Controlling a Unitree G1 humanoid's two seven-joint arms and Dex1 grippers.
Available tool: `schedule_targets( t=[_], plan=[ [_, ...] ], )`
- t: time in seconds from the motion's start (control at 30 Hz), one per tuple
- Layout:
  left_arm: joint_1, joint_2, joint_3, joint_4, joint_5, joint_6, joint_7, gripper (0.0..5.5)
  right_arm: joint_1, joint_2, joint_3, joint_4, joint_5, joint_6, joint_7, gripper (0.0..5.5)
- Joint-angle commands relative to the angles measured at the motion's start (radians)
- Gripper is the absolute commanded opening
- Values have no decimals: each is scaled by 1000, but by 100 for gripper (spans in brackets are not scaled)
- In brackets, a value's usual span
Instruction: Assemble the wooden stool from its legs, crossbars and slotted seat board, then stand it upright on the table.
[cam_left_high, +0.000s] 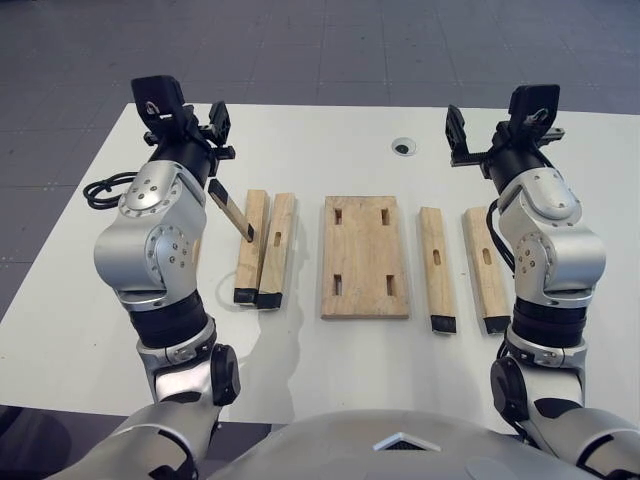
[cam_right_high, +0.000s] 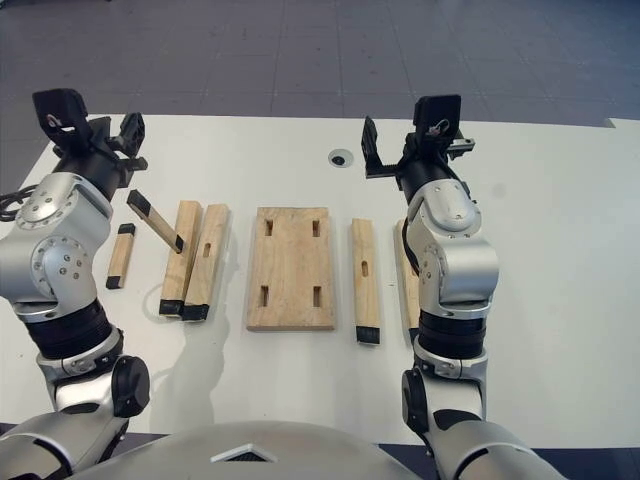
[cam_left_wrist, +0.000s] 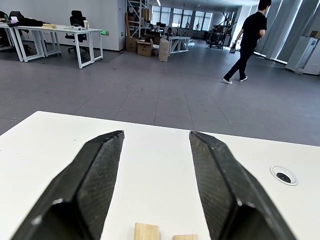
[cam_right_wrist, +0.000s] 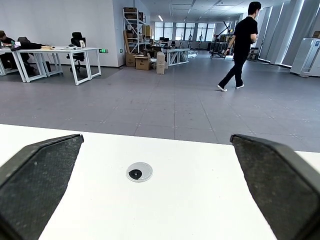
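- Left gripper: fingers spread, empty, toward the table's far-left corner.
- Right gripper: spread, empty, near the far edge.
- Seat board: flat, centre.
- Left legs, right legs: flank the board.
- Crossbar: upright in the outer left leg's slot.

The seat board lies at the table centre. Left legs lie touching; right legs lie apart. A crossbar stands upright in the outer left leg.
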Motion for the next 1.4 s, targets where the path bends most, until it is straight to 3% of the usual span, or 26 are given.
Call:
schedule_targets(
  t=[0.03,0.17,0.27,0.43,0.6,0.73,0.87,0.97,1.03,1.13,1.27,1.4],
  plan=[
    [-72,8,14,-1,-6,-105,-28,242,-13,3,2,8,-4,-3,0,550],
    [-211,68,6,-21,-3,-217,-69,242,-13,3,2,7,-4,-2,-1,550],
    [-268,100,9,17,-1,-201,-73,242,-8,5,1,-2,-4,2,-3,550],
    [-24,25,27,217,-26,-78,-72,242,-6,9,1,-4,-3,5,-6,550],
    [230,-114,51,215,-87,-59,-65,242,-8,4,-15,-6,2,11,-7,550],
    [88,-166,150,134,-217,-83,-20,242,13,16,-19,-21,4,20,-16,550],
    [-293,-77,249,58,-389,-43,64,242,15,27,-6,-23,6,21,-17,550],
    [-314,-21,237,-54,-416,47,115,242,14,25,-7,-24,5,22,-18,550],
    [-197,-12,204,-203,-453,138,138,242,29,26,-10,-45,4,29,-23,550],
    [184,-12,122,-472,-459,181,105,242,71,31,-21,-91,0,39,-39,550],
    [740,112,3,-591,-184,-68,-12,242,110,35,-28,-129,0,53,-53,550],
    [1012,79,-140,-665,-50,-289,-42,293,117,30,-19,-132,3,60,-48,550]
  ],
)
